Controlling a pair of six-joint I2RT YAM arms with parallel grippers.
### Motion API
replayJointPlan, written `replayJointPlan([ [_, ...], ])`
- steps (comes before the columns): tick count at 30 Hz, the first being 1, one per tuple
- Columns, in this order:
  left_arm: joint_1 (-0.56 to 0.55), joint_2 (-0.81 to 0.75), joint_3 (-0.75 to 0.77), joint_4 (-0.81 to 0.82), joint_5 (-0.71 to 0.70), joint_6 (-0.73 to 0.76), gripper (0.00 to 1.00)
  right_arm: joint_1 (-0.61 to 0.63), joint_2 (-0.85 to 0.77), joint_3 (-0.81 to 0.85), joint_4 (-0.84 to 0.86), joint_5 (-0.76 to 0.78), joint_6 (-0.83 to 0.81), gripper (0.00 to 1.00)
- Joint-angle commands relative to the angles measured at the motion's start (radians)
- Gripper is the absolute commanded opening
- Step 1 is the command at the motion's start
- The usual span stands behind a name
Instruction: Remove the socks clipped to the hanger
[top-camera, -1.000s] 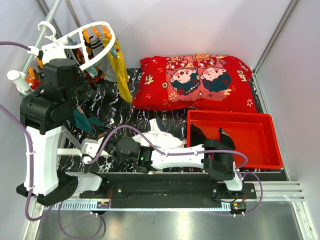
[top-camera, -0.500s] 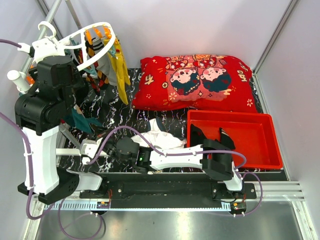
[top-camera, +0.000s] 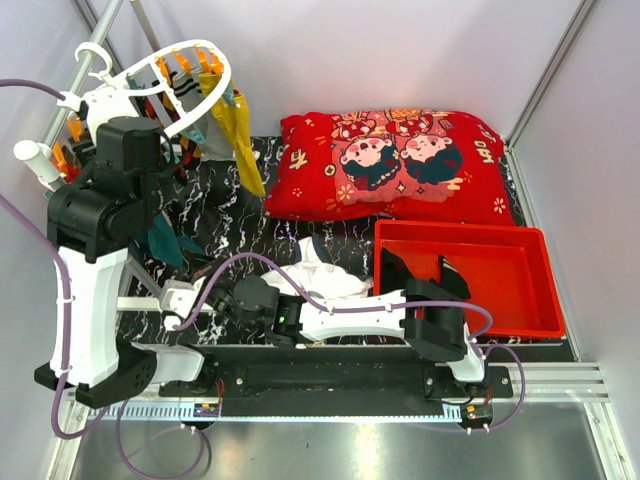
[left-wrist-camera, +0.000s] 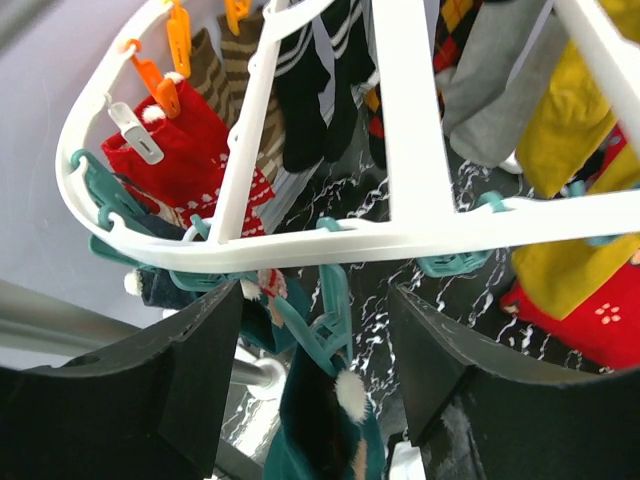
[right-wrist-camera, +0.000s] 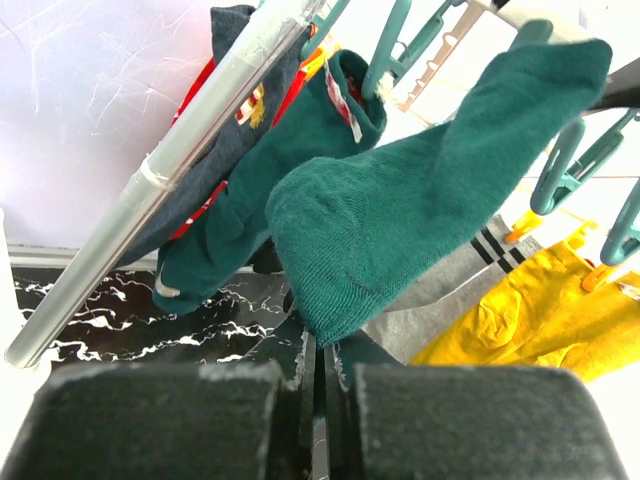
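The white oval hanger (top-camera: 215, 85) hangs at the far left with socks on orange and teal clips. My left gripper (top-camera: 110, 100) is raised to it. In the left wrist view the jaws (left-wrist-camera: 315, 295) stand wide open under the rim (left-wrist-camera: 420, 235), on either side of a teal clip (left-wrist-camera: 335, 300) holding a dark teal sock (left-wrist-camera: 310, 420). Red (left-wrist-camera: 190, 150), black-and-white striped (left-wrist-camera: 310, 90), brown-striped (left-wrist-camera: 215, 65) and mustard-yellow (left-wrist-camera: 570, 130) socks hang above. My right gripper (right-wrist-camera: 322, 350) is low and shut, pinching the toe of a hanging dark teal sock (right-wrist-camera: 420, 200), which also shows in the top view (top-camera: 160, 240).
A grey metal rail (right-wrist-camera: 190, 140) slants beside the hanger. A red printed cushion (top-camera: 390, 165) lies at the back. A red tray (top-camera: 465, 275) stands at the right. A white cloth (top-camera: 325, 275) lies mid-table. White walls close in at the left and back.
The hanger has rocked and tilted, and the yellow socks have swung. My left arm shifted a little left, then back. The right arm has stayed put.
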Motion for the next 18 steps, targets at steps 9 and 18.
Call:
replayJointPlan([
  [9,0.009,0.042,-0.052,0.016,-0.002,-0.017,0.61,0.016,-0.030,-0.027,0.091,0.025,-0.002,0.00],
  [18,0.009,0.040,-0.066,0.032,0.007,-0.017,0.49,0.019,-0.032,-0.042,0.113,0.020,-0.008,0.00],
])
